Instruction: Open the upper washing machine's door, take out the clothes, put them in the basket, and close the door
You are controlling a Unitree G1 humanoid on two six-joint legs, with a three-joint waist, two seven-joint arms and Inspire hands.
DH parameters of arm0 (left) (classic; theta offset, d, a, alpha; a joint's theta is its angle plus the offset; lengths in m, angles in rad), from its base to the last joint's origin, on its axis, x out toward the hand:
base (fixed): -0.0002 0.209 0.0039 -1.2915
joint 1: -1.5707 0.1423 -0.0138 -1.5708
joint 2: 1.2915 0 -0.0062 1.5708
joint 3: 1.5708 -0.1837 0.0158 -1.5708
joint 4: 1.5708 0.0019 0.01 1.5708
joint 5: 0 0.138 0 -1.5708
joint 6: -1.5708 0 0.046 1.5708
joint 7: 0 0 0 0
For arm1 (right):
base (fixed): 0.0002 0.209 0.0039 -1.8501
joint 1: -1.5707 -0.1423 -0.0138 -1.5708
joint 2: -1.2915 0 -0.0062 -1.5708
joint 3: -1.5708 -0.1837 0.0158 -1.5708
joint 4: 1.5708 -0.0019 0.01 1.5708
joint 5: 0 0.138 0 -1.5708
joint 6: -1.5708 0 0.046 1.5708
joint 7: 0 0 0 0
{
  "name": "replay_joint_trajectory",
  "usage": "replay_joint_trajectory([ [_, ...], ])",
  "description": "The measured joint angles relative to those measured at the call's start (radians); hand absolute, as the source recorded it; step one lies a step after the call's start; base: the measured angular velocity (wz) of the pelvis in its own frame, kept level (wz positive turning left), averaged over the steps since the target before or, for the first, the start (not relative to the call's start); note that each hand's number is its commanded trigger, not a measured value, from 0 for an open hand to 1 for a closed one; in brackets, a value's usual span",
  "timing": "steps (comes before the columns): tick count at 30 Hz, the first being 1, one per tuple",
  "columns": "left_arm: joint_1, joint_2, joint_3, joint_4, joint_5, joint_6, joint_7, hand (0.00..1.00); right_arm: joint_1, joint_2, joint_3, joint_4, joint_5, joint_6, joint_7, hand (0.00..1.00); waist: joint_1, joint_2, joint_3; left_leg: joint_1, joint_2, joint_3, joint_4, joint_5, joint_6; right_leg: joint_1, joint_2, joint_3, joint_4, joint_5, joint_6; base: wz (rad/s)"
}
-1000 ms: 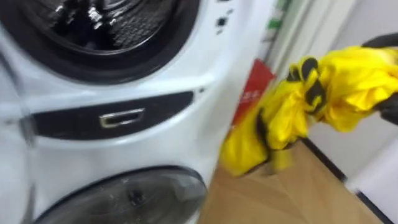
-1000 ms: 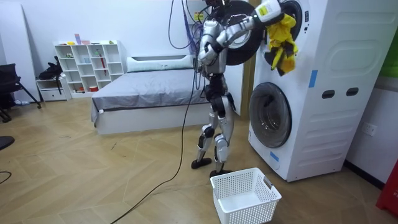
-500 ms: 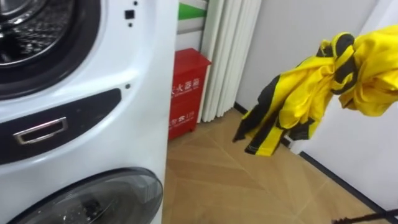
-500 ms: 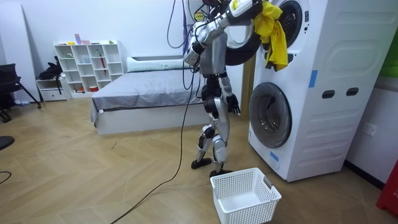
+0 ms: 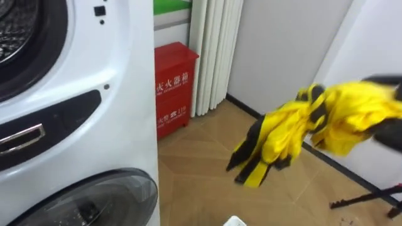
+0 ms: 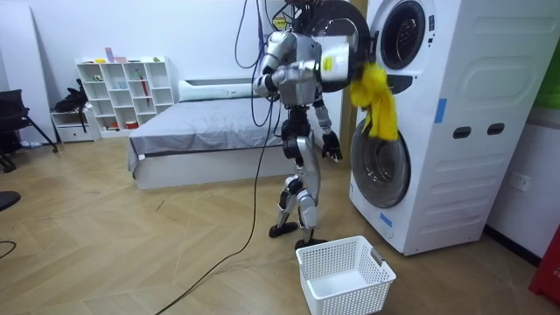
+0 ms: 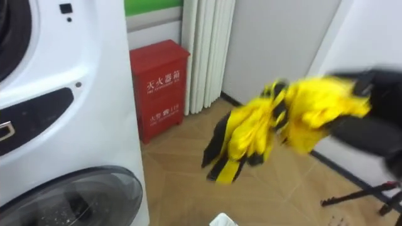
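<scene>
Now we have the yellow garment (image 5: 295, 135) out of the washing machine (image 5: 94, 125), bunched in our right hand (image 7: 370, 135), which is clamped round the cloth so the striped tail hangs free, well right of the drum. We hold it high, likely to clear the machine's front before lowering it to the basket (image 6: 350, 289) near our feet. Our left hand (image 6: 332, 147) hangs idle at the hip, open
</scene>
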Motion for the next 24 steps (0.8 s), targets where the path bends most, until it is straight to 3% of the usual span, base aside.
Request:
replay_joint_trajectory([
  [2,-0.012,0.000,-0.022,0.001,0.001,-0.001,-0.003,0.00,0.007,0.000,0.025,0.065,-0.007,0.001,0.009,1.00,-0.004,0.043,0.0051,-0.025,-0.009,0.011,-0.003,-0.005,0.010,-0.028,0.001,0.022,0.000,0.006,0.010,-0.26],
  [5,-0.012,0.000,-0.053,0.011,-0.010,-0.011,-0.009,0.00,0.011,0.008,0.032,0.159,-0.010,0.000,0.034,1.00,-0.026,0.091,0.0096,-0.049,-0.020,-0.014,-0.002,-0.012,0.021,-0.048,0.004,0.037,0.003,0.007,0.016,-0.18],
  [7,-0.013,-0.001,-0.056,0.010,-0.011,-0.023,-0.013,0.00,0.005,0.018,0.035,0.201,-0.029,0.000,0.038,1.00,-0.025,0.110,0.0100,-0.075,-0.029,-0.038,-0.003,-0.018,0.036,-0.078,0.010,0.051,0.020,0.005,0.022,-0.33],
  [9,-0.026,0.000,-0.055,0.009,-0.010,-0.027,-0.016,0.00,0.005,0.023,0.036,0.221,-0.046,0.000,0.044,1.00,-0.034,0.121,0.0096,-0.098,-0.037,-0.030,-0.002,-0.018,0.041,-0.109,0.009,0.055,0.035,0.003,0.027,-0.25],
  [14,-0.078,-0.007,-0.119,0.010,-0.061,-0.042,-0.017,0.00,-0.029,0.025,0.089,0.334,-0.077,-0.020,0.057,1.00,-0.076,0.148,0.0204,-0.144,-0.050,-0.030,-0.001,-0.019,0.055,-0.158,0.010,0.080,0.042,0.006,0.041,-0.11],
  [19,-0.122,-0.012,-0.158,0.008,-0.091,-0.052,-0.021,0.00,-0.041,0.026,0.130,0.382,-0.088,-0.022,0.064,1.00,-0.080,0.179,0.0222,-0.185,-0.064,-0.032,-0.001,-0.020,0.065,-0.212,0.017,0.091,0.067,0.004,0.048,-0.18],
  [22,-0.142,-0.011,-0.159,0.022,-0.097,-0.059,-0.021,0.00,-0.058,0.031,0.166,0.435,-0.103,-0.036,0.064,1.00,-0.080,0.184,0.0228,-0.202,-0.076,-0.047,0.000,-0.020,0.070,-0.238,0.022,0.101,0.091,-0.007,0.050,-0.08],
  [23,-0.150,-0.011,-0.161,0.024,-0.112,-0.061,-0.021,0.00,-0.075,0.031,0.178,0.472,-0.120,-0.043,0.064,0.78,-0.080,0.184,0.0229,-0.213,-0.081,-0.067,0.000,-0.018,0.076,-0.252,0.022,0.106,0.103,-0.011,0.052,0.00],
  [24,-0.153,-0.011,-0.164,0.026,-0.120,-0.062,-0.021,0.00,-0.085,0.032,0.183,0.493,-0.127,-0.045,0.064,0.69,-0.081,0.184,0.0229,-0.219,-0.082,-0.072,0.000,-0.018,0.078,-0.258,0.022,0.107,0.109,-0.013,0.053,0.00],
])
